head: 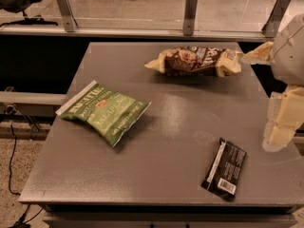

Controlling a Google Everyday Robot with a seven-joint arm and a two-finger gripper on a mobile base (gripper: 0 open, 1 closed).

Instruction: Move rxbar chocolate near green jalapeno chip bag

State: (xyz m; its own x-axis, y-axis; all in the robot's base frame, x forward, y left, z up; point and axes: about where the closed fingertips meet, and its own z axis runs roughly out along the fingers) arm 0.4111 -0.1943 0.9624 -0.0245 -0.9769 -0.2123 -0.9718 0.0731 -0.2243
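The rxbar chocolate [224,169] is a small flat black wrapper with a white edge stripe and a barcode label. It lies near the table's front right. The green jalapeno chip bag [103,110] lies flat on the left side of the table, far from the bar. My gripper [283,120] shows as a cream-coloured part at the right edge, to the right of the bar and above the table's right side. It holds nothing that I can see.
A brown-and-cream crinkled snack bag [195,61] lies at the back of the grey table [171,127]. A glass barrier with metal posts [190,13] runs behind the table. The floor and cables [12,170] lie to the left.
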